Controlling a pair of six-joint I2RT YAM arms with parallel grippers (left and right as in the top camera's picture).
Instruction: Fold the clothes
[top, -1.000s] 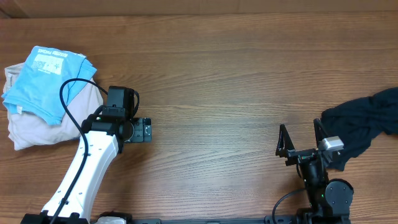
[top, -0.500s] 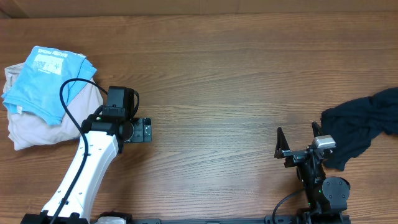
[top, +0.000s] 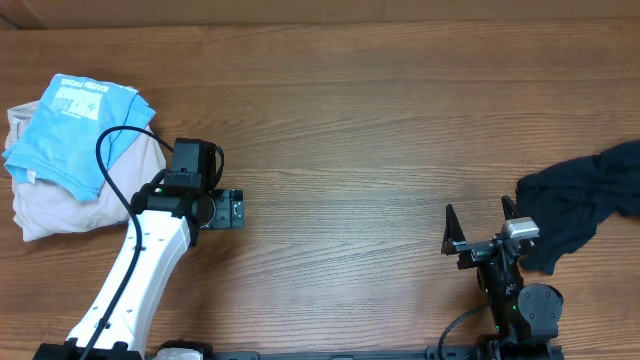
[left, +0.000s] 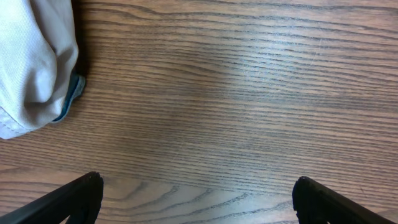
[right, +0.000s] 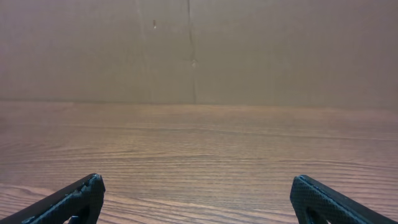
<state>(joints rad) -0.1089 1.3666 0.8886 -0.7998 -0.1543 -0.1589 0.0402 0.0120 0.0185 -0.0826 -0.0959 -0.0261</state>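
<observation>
Both jaws released, black garment beside right jaws, blue T-shirt on beige shorts near left jaws

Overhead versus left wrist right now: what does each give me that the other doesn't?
Overhead only: the light blue T-shirt lying on the beige shorts, the black garment at the table's right edge, and the right gripper, open near it. Left wrist only: the left gripper, open over bare wood, and a blue edge under the shorts' fold. Both: the shorts and the wooden table.
</observation>
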